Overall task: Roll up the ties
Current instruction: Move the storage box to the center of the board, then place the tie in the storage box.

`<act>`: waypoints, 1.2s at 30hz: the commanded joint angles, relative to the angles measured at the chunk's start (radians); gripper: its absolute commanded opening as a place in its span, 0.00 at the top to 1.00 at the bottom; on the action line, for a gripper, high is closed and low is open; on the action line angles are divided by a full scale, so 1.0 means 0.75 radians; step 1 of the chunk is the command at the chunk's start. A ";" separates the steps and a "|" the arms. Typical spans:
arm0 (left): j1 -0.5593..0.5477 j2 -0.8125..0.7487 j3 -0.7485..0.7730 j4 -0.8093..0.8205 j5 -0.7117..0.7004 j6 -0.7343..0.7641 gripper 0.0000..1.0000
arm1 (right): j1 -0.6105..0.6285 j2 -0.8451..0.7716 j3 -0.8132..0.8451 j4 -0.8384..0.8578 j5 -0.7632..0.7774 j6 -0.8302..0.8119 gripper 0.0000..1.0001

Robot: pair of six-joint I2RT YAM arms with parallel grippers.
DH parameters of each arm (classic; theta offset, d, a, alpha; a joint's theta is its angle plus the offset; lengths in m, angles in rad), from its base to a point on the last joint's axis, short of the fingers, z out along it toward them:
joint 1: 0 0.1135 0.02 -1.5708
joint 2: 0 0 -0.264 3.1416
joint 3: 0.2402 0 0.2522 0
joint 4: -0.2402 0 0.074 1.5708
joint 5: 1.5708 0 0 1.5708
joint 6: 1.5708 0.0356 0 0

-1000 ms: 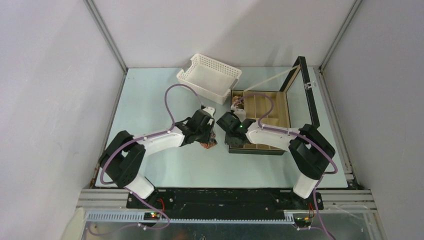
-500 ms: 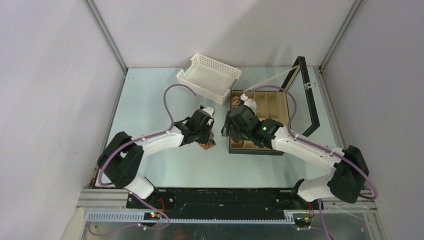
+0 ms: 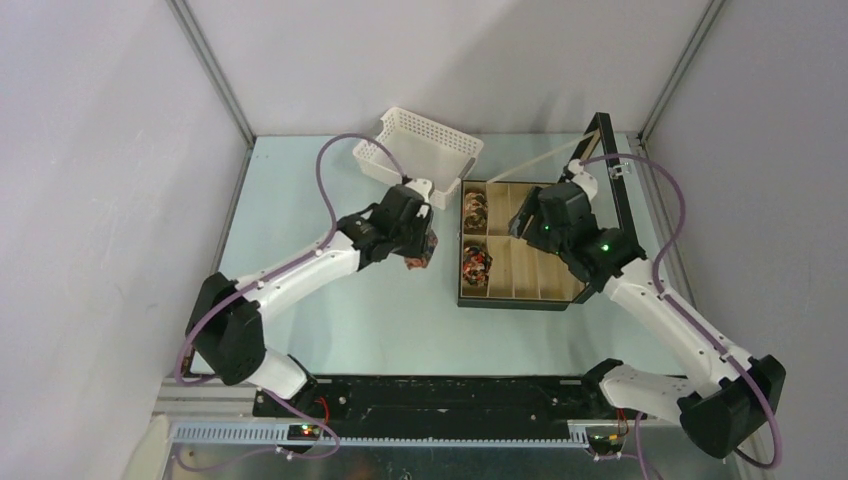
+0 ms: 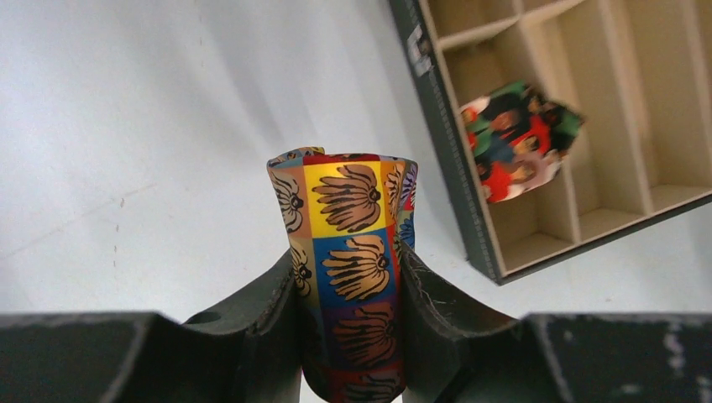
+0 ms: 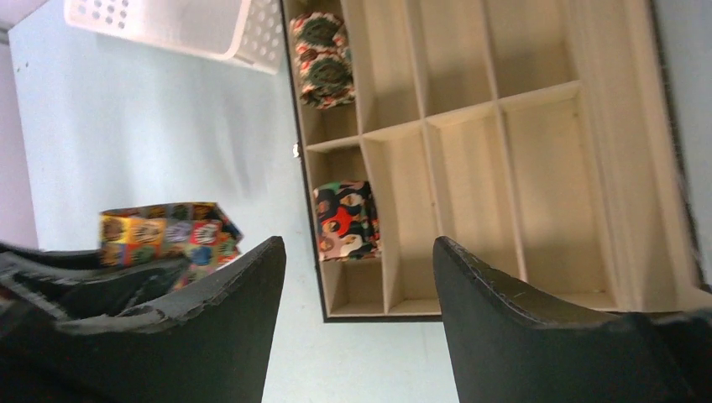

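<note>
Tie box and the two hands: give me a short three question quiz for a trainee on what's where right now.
1. True or false: the right hand is gripping a tie.
2. How many compartments of the black box are filled? A one, B two, C four.
3. Fill in: the left hand is closed on a ____.
Key: 1 false, it is open and empty. 2 B: the far-left roll and the near-left roll. 3 rolled tie, held outside the box.
</note>
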 commanded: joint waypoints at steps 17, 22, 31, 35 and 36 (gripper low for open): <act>-0.083 0.570 1.125 -0.152 0.192 -0.106 1.00 | -0.298 -0.377 -0.104 -0.126 -0.040 -0.106 0.32; -0.085 0.731 1.260 -0.054 0.286 -0.187 1.00 | -0.348 -0.436 -0.105 -0.170 -0.047 -0.125 0.31; -0.085 0.910 1.308 0.200 0.395 -0.388 1.00 | -0.401 -0.450 -0.140 -0.184 -0.092 -0.137 0.32; -0.085 0.955 1.294 0.235 0.369 -0.452 1.00 | -0.415 -0.460 -0.157 -0.182 -0.101 -0.134 0.32; -0.086 0.963 1.278 0.244 0.359 -0.461 1.00 | -0.417 -0.462 -0.160 -0.182 -0.105 -0.133 0.32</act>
